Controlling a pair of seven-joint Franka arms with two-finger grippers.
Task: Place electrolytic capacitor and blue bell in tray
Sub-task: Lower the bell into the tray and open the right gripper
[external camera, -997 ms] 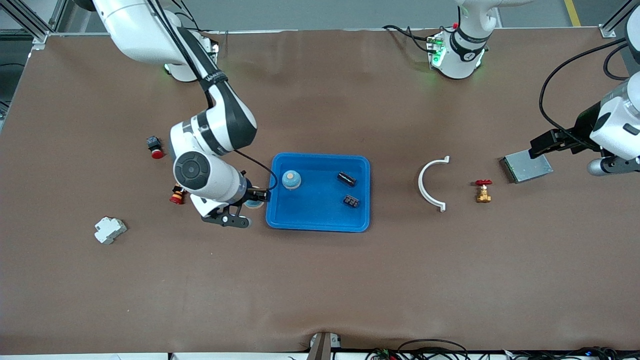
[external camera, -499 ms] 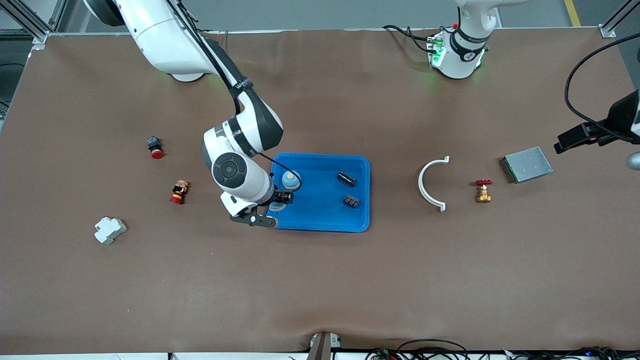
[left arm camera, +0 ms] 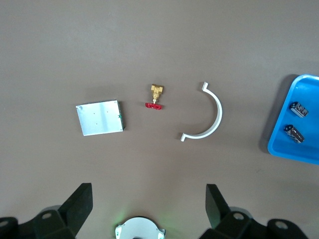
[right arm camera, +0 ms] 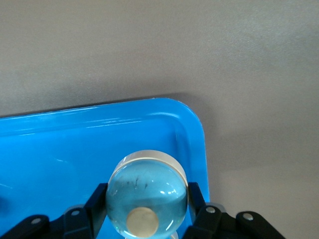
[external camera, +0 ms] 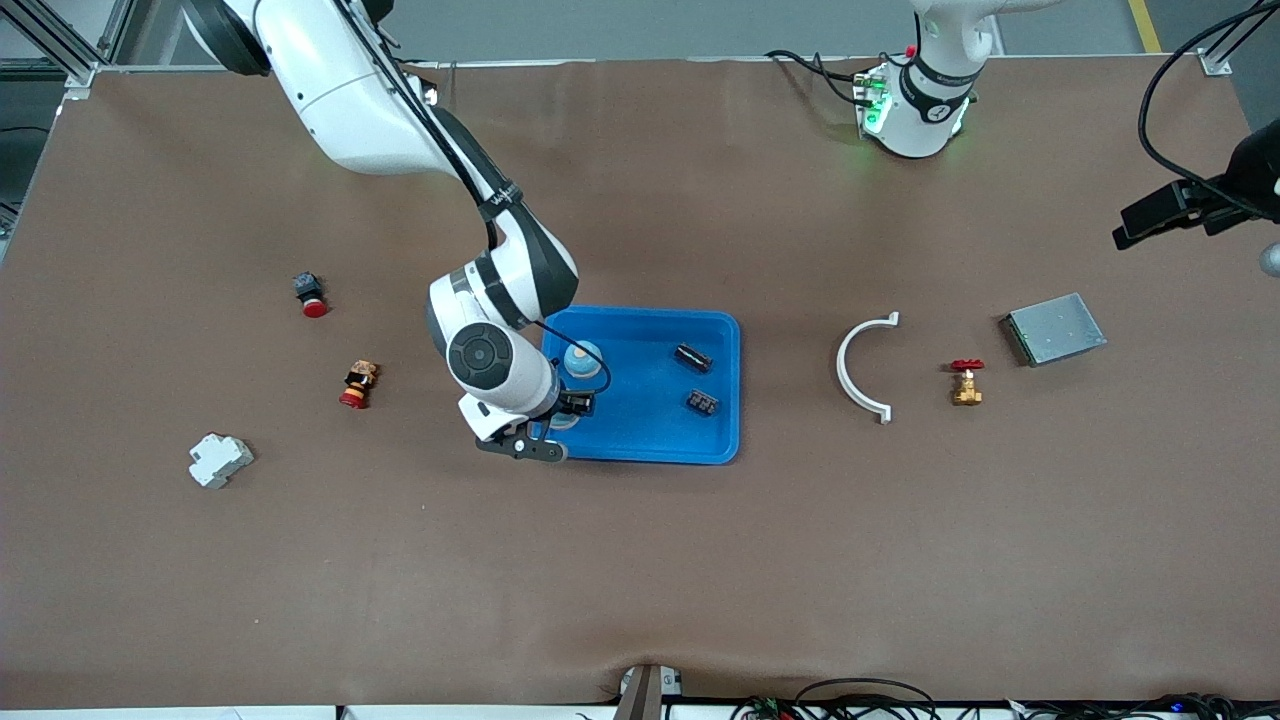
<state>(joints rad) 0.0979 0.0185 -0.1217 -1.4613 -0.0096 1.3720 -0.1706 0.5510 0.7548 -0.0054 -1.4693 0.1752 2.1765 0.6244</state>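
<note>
The brown table (external camera: 640, 560) is carrying the blue tray (external camera: 640, 440) near its middle. The right arm is reaching down over the tray's corner toward the right arm's end, nearer the front camera, and is hiding that corner in the front view. There the right gripper (right arm camera: 146, 200) is clamping the blue bell (right arm camera: 147, 184) between its fingers. The bell's dome and pale knob are facing the wrist camera, and its base is cut off. The left gripper (left arm camera: 148, 191) is waiting high over the left arm's end of the table, spread wide and empty. A second blue bell (external camera: 582, 360) is standing in the tray. The electrolytic capacitor (external camera: 693, 357) is lying in the tray toward the left arm's end, its long axis running diagonally.
</note>
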